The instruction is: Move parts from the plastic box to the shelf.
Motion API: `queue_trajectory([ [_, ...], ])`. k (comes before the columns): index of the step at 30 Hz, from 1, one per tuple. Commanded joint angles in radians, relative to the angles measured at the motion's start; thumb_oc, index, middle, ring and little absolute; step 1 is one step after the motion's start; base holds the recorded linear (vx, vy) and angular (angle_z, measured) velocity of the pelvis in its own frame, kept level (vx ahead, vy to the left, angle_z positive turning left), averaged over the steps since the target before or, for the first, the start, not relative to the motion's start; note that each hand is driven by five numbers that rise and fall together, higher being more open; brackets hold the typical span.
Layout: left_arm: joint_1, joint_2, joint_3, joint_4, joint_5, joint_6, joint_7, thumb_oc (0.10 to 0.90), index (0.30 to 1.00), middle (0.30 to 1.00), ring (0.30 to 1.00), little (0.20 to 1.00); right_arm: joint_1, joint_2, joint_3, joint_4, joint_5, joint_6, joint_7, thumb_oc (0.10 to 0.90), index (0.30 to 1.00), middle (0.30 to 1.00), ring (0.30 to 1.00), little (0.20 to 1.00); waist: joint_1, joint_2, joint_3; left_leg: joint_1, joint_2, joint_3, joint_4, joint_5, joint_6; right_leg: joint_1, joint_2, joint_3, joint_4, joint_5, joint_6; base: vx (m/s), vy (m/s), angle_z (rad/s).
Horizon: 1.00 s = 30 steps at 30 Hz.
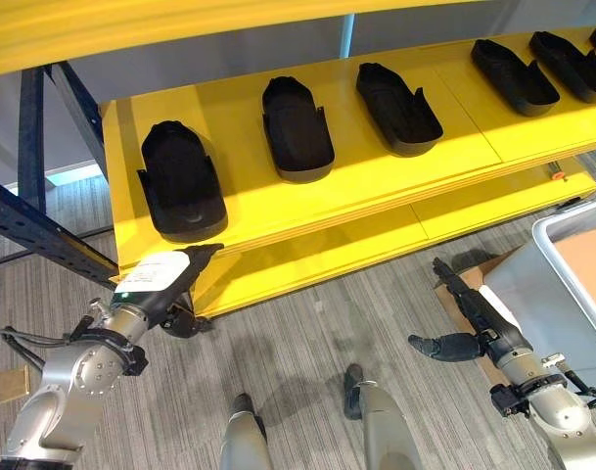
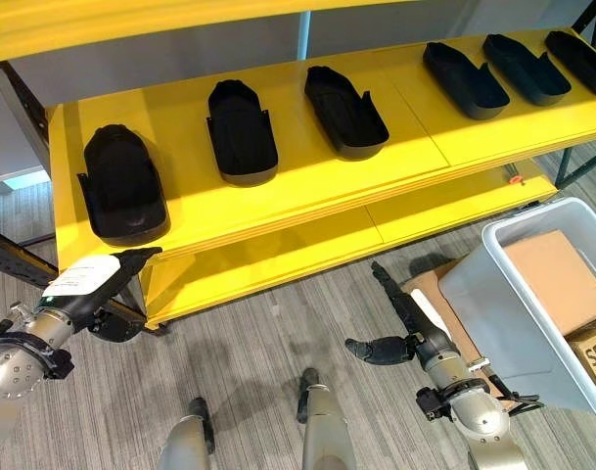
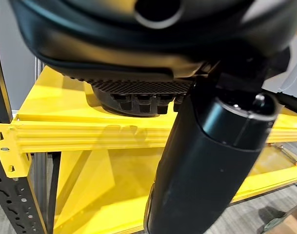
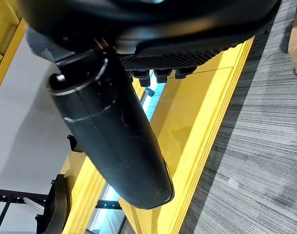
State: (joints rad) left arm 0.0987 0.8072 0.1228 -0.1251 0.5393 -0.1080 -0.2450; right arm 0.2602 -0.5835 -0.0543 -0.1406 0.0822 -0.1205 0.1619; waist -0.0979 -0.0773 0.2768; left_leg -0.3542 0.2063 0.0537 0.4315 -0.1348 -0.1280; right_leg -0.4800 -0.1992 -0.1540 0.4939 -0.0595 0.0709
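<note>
Parts are what you see lined along the yellow shelf (image 1: 278, 211), none in either hand. Your left hand's fingers (image 1: 202, 253) reach straight out and hold nothing, their tips just at the shelf's front edge below the nearest part (image 1: 180, 181); the left hand (image 1: 160, 279) itself, with a white cover on its back, hangs low in front of the shelf corner beside the dark blue upright (image 1: 43, 235), the silver arm coming up from the lower left. Your right hand's fingers (image 1: 454, 284) are also straight and relaxed, pointing up toward the lower shelf board (image 1: 474, 211), with the thumb (image 1: 439, 346) splayed out to the side; the right hand (image 1: 479, 318) hovers over the grey carpet (image 1: 307, 333), empty, just beside the plastic box (image 2: 474, 284). That grey box sits on a cardboard box at your right, and a brown cardboard piece (image 2: 562, 279) lies inside it. On the shelf top, six black shoe-shaped parts rest apart from one another: the nearest one, a second part (image 1: 298, 127), a third part (image 1: 398, 108), and three further parts (image 1: 542, 64) toward the far right end.
</note>
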Motion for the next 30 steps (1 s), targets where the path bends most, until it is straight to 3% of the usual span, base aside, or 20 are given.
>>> queue_trajectory([
  [1,-0.101,0.009,0.013,-0.039,0.028,-0.015,0.092,0.9,1.0,1.0,1.0,1.0,-0.08,-0.011,-0.048,-0.05,0.044,-0.073,-0.025,0.9,1.0,1.0,1.0,1.0,-0.024,-0.004,-0.047,-0.019,-0.015,-0.01,0.009,-0.011,0.052,0.062,0.02,0.067,-0.095,0.061,0.043,0.0,0.0,0.0],
  [30,-0.27,0.026,-0.112,0.22,0.093,0.009,0.136,0.9,1.0,1.0,1.0,1.0,-0.053,-0.022,-0.037,-0.043,0.051,-0.085,-0.014,0.9,1.0,1.0,1.0,1.0,-0.043,0.0,-0.054,-0.015,-0.005,-0.002,0.022,-0.021,0.045,0.057,0.025,0.073,-0.08,0.049,0.045,0.0,0.0,-0.01],
])
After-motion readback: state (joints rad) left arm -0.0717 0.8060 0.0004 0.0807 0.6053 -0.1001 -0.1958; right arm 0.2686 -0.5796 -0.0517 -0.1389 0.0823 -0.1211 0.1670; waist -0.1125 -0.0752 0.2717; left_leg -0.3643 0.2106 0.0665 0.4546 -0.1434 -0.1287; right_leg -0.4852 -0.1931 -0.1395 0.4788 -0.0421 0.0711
